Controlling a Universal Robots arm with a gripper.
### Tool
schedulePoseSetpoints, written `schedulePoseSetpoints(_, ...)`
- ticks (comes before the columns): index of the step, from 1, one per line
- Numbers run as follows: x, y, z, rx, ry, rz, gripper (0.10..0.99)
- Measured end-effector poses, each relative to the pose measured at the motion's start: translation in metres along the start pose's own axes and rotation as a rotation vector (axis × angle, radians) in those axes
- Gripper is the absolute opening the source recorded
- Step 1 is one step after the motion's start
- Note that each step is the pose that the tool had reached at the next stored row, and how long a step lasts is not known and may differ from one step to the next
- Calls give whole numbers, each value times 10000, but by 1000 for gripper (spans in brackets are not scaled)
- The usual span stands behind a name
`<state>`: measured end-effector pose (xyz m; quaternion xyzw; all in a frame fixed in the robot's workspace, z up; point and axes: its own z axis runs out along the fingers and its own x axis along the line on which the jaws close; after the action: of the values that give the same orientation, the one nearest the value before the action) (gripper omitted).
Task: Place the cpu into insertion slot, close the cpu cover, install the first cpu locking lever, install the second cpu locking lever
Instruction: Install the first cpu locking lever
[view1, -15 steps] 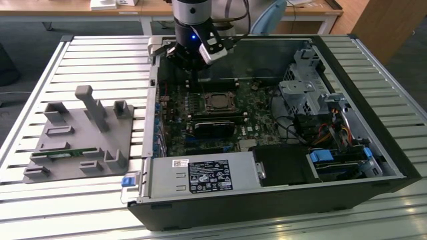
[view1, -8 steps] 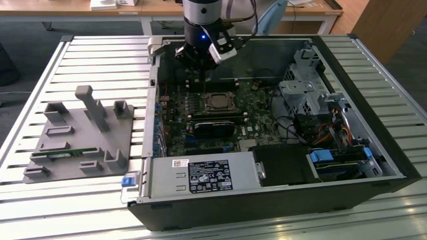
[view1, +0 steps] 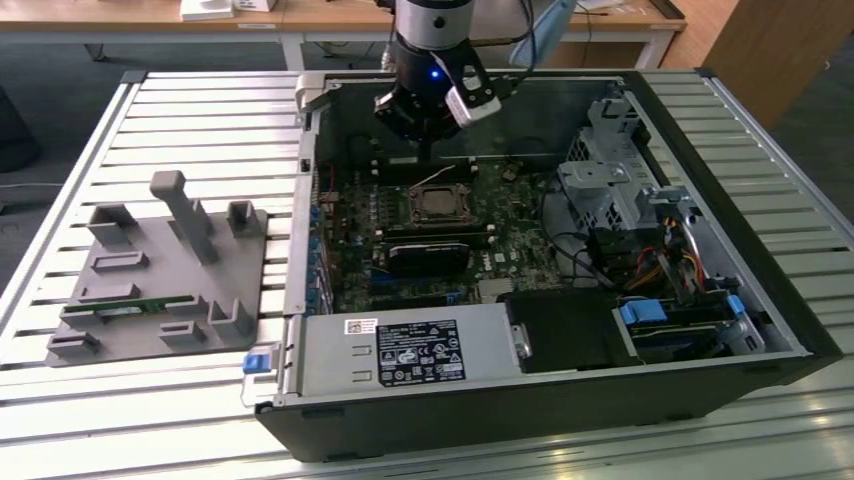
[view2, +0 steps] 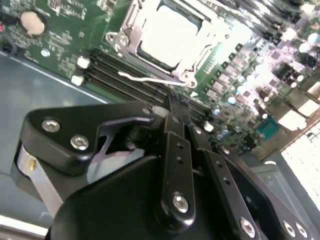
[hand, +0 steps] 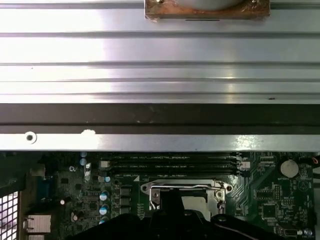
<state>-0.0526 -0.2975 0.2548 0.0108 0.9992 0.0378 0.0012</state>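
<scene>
The gripper (view1: 424, 158), closed on nothing, hangs near the insertion slot (view1: 414, 210), which lies at six o'clock from it in the exterior view.

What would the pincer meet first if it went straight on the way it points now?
Probably the black memory slots beside the insertion slot; depth is unclear.

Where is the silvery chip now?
In the second wrist view the cpu lies on the green circuit board, framed by the cpu cover, just ahead of the gripper.
</scene>
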Motion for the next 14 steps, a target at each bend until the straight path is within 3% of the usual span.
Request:
schedulePoseSetpoints(2, -1, -1, 1, -4, 2, 2, 106)
schedulePoseSetpoints(3, -2, -2, 3, -106, 3, 1, 106)
schedulePoseSetpoints(5, -2, -7, 8, -423, 10, 2, 106)
schedulePoseSetpoints(6, -2, -7, 16, -470, 10, 2, 106)
schedulePoseSetpoints(14, -31, -14, 104, -469, 7, 1, 106)
